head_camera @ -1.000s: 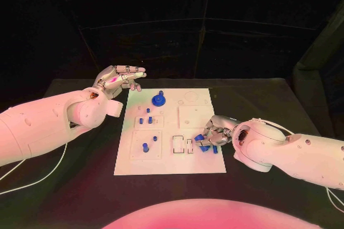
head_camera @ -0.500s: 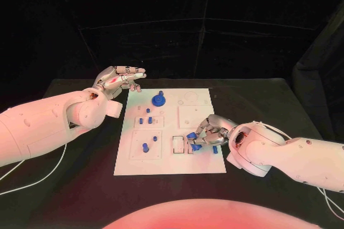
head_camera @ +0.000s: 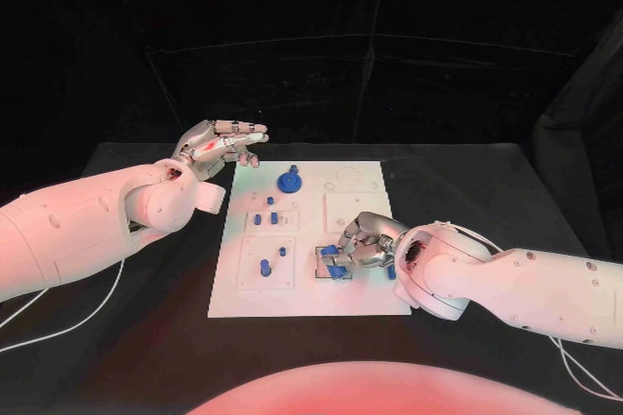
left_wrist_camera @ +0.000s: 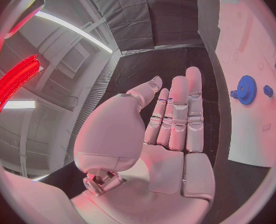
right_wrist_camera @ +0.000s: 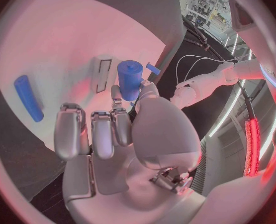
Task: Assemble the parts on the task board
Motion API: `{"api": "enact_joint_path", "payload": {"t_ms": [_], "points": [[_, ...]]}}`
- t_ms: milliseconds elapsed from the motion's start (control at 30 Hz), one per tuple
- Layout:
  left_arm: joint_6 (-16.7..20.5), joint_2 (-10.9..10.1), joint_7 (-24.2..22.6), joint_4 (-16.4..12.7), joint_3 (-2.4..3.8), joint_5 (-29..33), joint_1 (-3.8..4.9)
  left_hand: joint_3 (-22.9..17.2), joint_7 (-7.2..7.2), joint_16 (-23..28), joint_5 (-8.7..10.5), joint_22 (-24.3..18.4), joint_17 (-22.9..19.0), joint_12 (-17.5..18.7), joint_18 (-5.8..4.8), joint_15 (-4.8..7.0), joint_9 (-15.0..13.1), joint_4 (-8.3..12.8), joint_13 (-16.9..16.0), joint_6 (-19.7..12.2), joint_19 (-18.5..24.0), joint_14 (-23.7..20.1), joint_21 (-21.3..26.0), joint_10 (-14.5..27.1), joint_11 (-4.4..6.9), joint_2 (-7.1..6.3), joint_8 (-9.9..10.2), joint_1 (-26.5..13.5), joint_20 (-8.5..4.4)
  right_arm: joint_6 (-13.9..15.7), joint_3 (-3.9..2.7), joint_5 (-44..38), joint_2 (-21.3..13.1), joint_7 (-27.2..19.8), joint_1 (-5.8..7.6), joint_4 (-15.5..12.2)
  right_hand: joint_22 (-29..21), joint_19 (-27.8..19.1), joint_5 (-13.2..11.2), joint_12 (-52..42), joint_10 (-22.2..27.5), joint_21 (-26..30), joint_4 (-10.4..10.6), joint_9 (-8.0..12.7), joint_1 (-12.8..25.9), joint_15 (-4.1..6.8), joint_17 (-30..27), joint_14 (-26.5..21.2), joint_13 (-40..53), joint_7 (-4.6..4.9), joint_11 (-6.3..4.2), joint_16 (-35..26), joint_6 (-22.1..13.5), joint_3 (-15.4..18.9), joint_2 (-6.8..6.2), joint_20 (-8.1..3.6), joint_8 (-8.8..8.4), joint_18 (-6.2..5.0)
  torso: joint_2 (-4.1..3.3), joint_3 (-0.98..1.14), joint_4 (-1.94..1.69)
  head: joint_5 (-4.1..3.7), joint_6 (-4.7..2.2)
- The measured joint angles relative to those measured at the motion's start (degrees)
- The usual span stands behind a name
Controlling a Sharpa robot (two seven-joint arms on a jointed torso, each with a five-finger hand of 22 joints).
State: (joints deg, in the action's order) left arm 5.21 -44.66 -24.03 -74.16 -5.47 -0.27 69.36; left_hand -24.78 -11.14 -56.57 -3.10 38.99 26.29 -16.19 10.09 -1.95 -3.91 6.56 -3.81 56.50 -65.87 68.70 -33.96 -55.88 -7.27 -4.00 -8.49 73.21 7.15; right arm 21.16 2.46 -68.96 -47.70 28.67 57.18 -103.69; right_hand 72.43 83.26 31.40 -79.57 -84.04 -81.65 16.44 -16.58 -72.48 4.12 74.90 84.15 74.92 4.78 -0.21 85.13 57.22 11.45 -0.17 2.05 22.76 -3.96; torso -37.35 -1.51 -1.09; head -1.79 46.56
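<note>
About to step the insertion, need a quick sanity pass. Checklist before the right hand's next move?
1. Right hand holds a part: ok. The right wrist view shows a blue plastic cylinder pinched in its fingers.
2. Hand is over the white rectangular task board: ok, near the narrow rectangular slots.
3. Cylinder lined up with its hole: cannot tell, the hand hides the contact spot.
4. Left hand clear of the work: ok, empty and raised at the board's far left corner.
5. Blue toothed gear and small blue pegs out of the right hand's way: ok, they sit apart from it.
</note>
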Motion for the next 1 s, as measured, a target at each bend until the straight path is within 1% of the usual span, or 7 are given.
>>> {"api": "enact_joint_path", "payload": {"t_ms": [167, 267, 367, 467, 567, 733, 1000], "points": [[-0.05, 0.02, 0.01, -0.02, 0.0, -0.04, 0.0, 0.0, 0.0, 0.0, 0.0, 0.0, 0.0, 0.0, 0.0, 0.0, 0.0, 0.0, 0.0, 0.0, 0.0, 0.0, 0.0, 0.0, 0.0, 0.0, 0.0, 0.0, 0.0, -0.1, 0.0, -0.63, 1.26, 1.05, 0.0, 0.59, 0.0, 0.0, -3.57, 0.0, 0.22, 0.0, 0.04, -0.05, 0.74, 0.12, 0.0, -0.12, 0.0, -0.02, -0.22, 0.0, 0.55, 0.99, 0.71, 0.0, 0.02, -0.01, -0.02, 0.01, 0.01, 0.25, -0.02], [-0.08, 0.03, 0.02, -0.04, 0.0, -0.05, 0.0, 0.0, 0.0, 0.0, 0.0, -0.05, -0.06, 0.0, 0.0, 0.0, 0.0, 0.0, 0.0, 0.0, 0.0, 0.0, 0.0, 0.0, 0.0, 0.0, 0.0, 0.0, 0.0, -0.1, 0.0, -1.1, 1.54, 1.75, 0.0, 0.88, -0.04, 0.0, -21.13, 0.52, 0.09, 0.0, -0.15, -0.82, 4.97, 0.21, 0.0, -0.22, 0.0, -1.58, -0.34, 0.0, 2.31, 3.33, 1.27, 0.0, 0.1, -0.01, -0.02, 0.01, 0.03, 0.34, -0.03], [-0.09, 0.03, 0.02, -0.05, 0.0, -0.06, 0.0, 0.0, 0.0, 0.0, 0.0, -0.05, -0.06, 0.0, 0.0, 0.0, 0.0, 0.0, 0.0, 0.0, 0.0, 0.0, 0.0, 0.0, 0.0, 0.0, 0.0, 0.0, 0.0, -0.22, -0.01, -1.64, 1.6, 2.71, 0.0, 1.14, -0.31, 0.0, -27.89, 1.35, 0.11, 0.0, 0.38, -0.63, 8.3, 0.21, 0.02, -0.22, 0.0, -1.06, -0.32, 0.0, 1.77, 4.04, -1.94, 0.0, -0.64, -0.01, -0.02, 0.02, 0.03, 0.44, -0.03], [-0.11, 0.01, 0.02, -0.09, 0.0, -0.08, 0.0, 0.0, 0.0, 0.0, 0.0, -0.05, -0.06, 0.0, 0.0, 0.0, 0.0, 0.0, 0.0, 0.0, 0.0, 0.0, 0.0, 0.0, 0.0, 0.0, 0.0, 0.0, 0.0, -0.42, -0.01, -2.24, 1.6, 3.64, 0.0, 1.22, -0.48, 0.0, -28.55, 1.55, 0.11, 0.0, 0.58, -0.68, 12.38, 0.21, 0.04, -0.21, 0.0, -0.94, -0.32, -0.28, 1.65, 1.38, -6.02, 0.0, -0.64, -0.01, -0.02, 0.02, 0.03, 0.52, 0.05], [-0.11, -0.02, 0.03, -0.09, 0.0, -0.09, 0.0, 0.0, 0.0, 0.0, 0.0, -0.04, -0.06, 0.0, 0.0, 0.0, 0.0, 0.0, 0.0, 0.0, 0.0, 0.0, 0.0, 0.0, 0.0, 0.0, 0.0, 0.0, 0.0, -0.57, -0.01, -2.77, 1.59, 4.28, 0.01, 1.22, -0.48, 0.0, -28.55, 1.8, 0.11, 0.0, 0.6, -0.87, 13.78, 0.21, 0.04, -0.21, 0.0, -0.94, -0.32, -0.28, 1.65, 0.04, -7.42, 0.0, -0.85, -0.01, -0.02, 0.02, 0.08, 0.59, 0.06], [-0.12, -0.02, 0.04, -0.1, 0.0, -0.11, 0.0, 0.0, 0.0, 0.0, 0.0, -0.04, -0.06, 0.0, 0.0, 0.0, 0.0, 0.0, 0.0, 0.0, 0.0, 0.0, 0.0, 0.0, 0.0, 0.0, 0.0, 0.0, 0.0, -0.72, -0.01, -3.94, 1.56, 5.11, 0.01, 1.04, -0.53, 0.0, -28.55, 1.8, 0.11, 0.0, 0.4, -1.09, 13.75, 0.21, 0.04, -0.21, 0.0, -0.94, -0.32, -0.28, 1.65, -1.07, -7.4, 0.0, -0.85, -0.02, -0.02, 0.04, 0.11, 0.64, -0.01], [-0.13, -0.05, 0.06, -0.1, 0.01, -0.13, 0.01, 0.0, 0.0, 0.0, 0.0, -0.04, -0.05, 0.0, 0.0, 0.0, 0.0, 0.0, 0.0, 0.0, 0.0, 0.0, 0.0, 0.0, 0.0, 0.0, 0.0, 0.0, 0.0, -1.31, -0.01, -5.18, 1.4, 5.07, 0.01, 0.54, -0.2, -0.01, -25.82, 1.8, 0.11, 0.0, -2.08, -1.85, 5.25, 0.21, 0.03, -0.21, 0.0, -0.94, -0.31, -0.28, 1.65, -3.4, -3.84, 0.01, -0.85, -0.02, -0.04, 0.05, 0.1, 0.38, -0.01]]}}
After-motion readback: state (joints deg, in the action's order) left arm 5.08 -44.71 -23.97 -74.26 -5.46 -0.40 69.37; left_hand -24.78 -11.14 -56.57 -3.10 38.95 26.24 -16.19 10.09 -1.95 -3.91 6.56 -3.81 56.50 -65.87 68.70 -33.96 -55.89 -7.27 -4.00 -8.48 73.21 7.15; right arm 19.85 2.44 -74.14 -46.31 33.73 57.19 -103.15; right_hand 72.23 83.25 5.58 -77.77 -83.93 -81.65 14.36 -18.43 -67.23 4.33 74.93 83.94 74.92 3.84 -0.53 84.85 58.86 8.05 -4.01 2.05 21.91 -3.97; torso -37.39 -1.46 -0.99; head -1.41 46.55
